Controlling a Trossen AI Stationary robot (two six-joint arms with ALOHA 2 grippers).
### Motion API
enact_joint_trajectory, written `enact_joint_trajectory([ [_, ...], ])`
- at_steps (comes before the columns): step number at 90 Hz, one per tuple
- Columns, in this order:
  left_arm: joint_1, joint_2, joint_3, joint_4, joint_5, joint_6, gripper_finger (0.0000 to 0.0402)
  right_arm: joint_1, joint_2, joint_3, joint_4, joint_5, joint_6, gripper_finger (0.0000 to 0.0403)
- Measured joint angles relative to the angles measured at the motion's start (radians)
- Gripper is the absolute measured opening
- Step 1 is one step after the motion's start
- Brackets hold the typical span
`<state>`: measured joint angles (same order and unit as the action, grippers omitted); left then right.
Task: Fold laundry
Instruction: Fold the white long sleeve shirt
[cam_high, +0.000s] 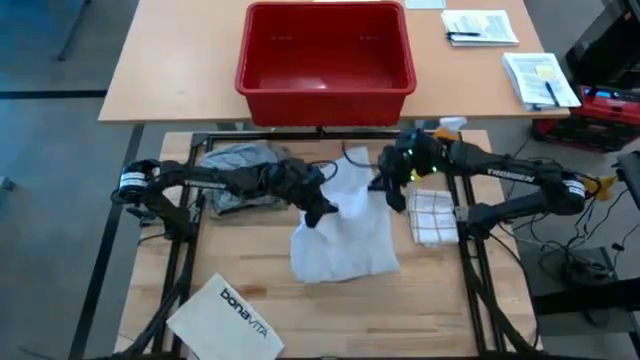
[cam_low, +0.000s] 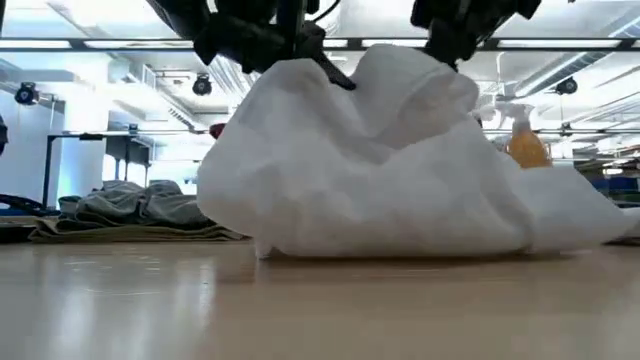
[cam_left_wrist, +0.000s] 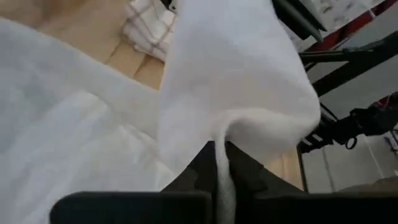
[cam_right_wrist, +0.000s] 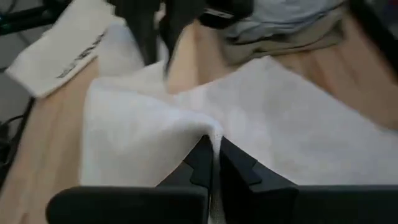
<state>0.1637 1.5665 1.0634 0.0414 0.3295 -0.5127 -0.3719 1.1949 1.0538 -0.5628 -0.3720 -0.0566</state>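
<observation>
Both grippers pinching white shirt (cam_high: 345, 240)

White shirt (cam_high: 345, 240) is lying crumpled mid-table, its upper edge lifting off the wood in two raised peaks. Grey T-shirt (cam_high: 238, 160) is resting bunched on the khaki-tan piece (cam_low: 130, 232), to the shirt's left, apart from it.

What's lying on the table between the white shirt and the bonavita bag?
Nothing: in the high view, bare wood separates the white shirt from the bonavita bag.
</observation>
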Motion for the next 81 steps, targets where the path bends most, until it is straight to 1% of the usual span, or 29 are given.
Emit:
enact_joint_trajectory([
  [12, 0.069, 0.001, 0.0, -0.011, 0.105, 0.095, 0.0, -0.062, 0.09, 0.039, 0.027, -0.011, -0.013, 0.0],
  [19, 0.113, 0.002, 0.0, -0.032, 0.128, 0.126, 0.0, -0.087, 0.162, 0.067, 0.018, -0.025, -0.027, 0.0],
  [33, 0.194, -0.008, 0.0, -0.089, 0.134, 0.199, 0.0, -0.137, 0.276, 0.149, 0.024, -0.032, -0.096, 0.0],
  [43, 0.257, 0.005, 0.0, -0.13, 0.144, 0.215, 0.0, -0.194, 0.347, 0.185, 0.017, -0.031, -0.149, 0.0],
  [46, 0.274, 0.017, 0.0, -0.136, 0.152, 0.216, 0.0, -0.213, 0.366, 0.193, 0.016, -0.045, -0.164, 0.0],
  [52, 0.304, 0.037, 0.0, -0.138, 0.157, 0.216, 0.0, -0.247, 0.407, 0.209, 0.015, -0.076, -0.189, 0.0],
  [64, 0.335, 0.073, 0.0, -0.106, 0.161, 0.236, 0.0, -0.301, 0.476, 0.245, 0.014, -0.075, -0.209, 0.0],
  [81, 0.373, 0.113, 0.0, -0.069, 0.16, 0.251, 0.0, -0.351, 0.531, 0.315, 0.03, -0.073, -0.248, 0.0],
])
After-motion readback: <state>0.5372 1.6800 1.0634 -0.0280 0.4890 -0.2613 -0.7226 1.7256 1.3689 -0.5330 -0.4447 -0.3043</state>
